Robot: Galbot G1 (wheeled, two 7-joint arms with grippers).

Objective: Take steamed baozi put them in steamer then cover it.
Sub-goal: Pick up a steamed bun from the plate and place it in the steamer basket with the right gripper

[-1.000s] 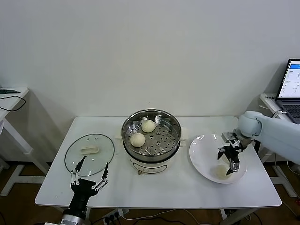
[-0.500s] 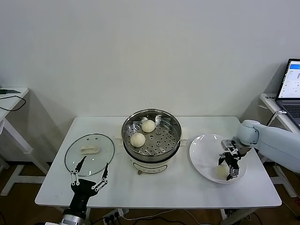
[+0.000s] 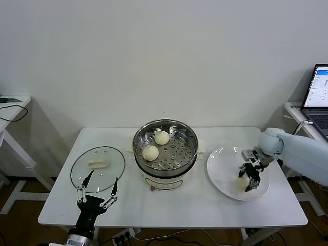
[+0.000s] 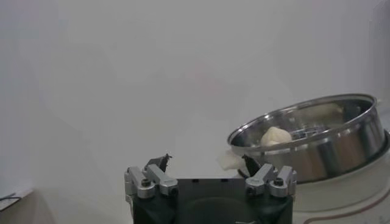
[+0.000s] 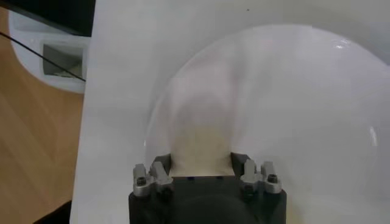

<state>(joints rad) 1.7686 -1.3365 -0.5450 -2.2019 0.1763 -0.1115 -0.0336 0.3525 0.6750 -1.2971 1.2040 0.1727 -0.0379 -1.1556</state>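
Baozi are found in two places. Nearest, the left gripper (image 3: pixel 97 190) is parked well above the front table edge, just before the glass lid (image 3: pixel 98 167), with its fingers spread wide and nothing between them. Farther out, to the right, one bun (image 5: pixel 202 155) is seen in the right wrist view between the jaws of the right gripper (image 3: pixel 249 178), over the white plate (image 3: pixel 223 171); the jaws are closed in against its two sides, and the bun is judged to be gripped. Whether it is clear of the plate cannot be told. Two more buns (image 3: pixel 150 152) lie on the perforated tray inside the steamer (image 3: pixel 165 150), at mid-table, uncovered.

The bun is judged light, soft and easily dented, with a smooth skin that may be slightly tacky. It is best held across its widest part, low on the dome, with light pressure only; a hard squeeze is likely to crease or tear it. A slow, level carry is advised.

The lid is judged heavier, rigid, slippery and breakable. Its cream handle (image 3: pixel 97 164) is the proper place of hold.
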